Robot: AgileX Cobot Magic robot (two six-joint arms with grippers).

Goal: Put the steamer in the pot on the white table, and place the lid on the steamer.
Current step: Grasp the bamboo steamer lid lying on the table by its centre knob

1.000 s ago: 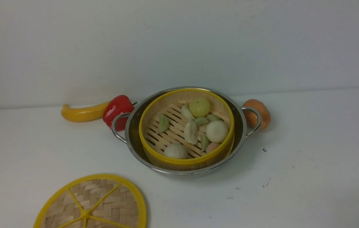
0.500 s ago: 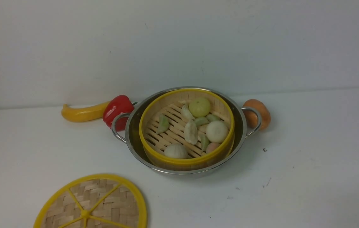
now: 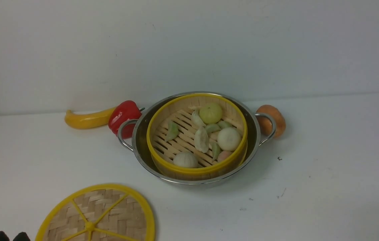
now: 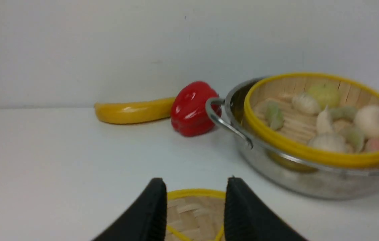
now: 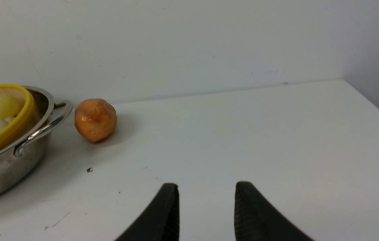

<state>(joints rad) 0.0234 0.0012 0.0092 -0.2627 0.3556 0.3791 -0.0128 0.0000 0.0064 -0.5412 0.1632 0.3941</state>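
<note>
Front view: found yellow-rimmed, flat round woven-bamboo lid [image 3: 109,214] lying flat on plain white table [image 3: 309,201], well apart from wide shiny stainless-steel pot [image 3: 139,144]. Noted round slatted bamboo steamer [image 3: 189,171] seated inside pot. Glimpsed left gripper [image 3: 10,236] just beside lid.

Left wrist view: saw jaws spread and empty, lid's rim in the gap beyond. Judged lid light, stiff and thin, with rim flush to table — small yellow centre knob [image 3: 89,226] the better hold.

Right wrist view: found right gripper [image 5: 206,187] spread over bare table — nothing held.

Lid [image 3: 97,214] woven tan, yellow rim; pot [image 3: 140,138] silver; pepper [image 3: 124,115] red.
</note>
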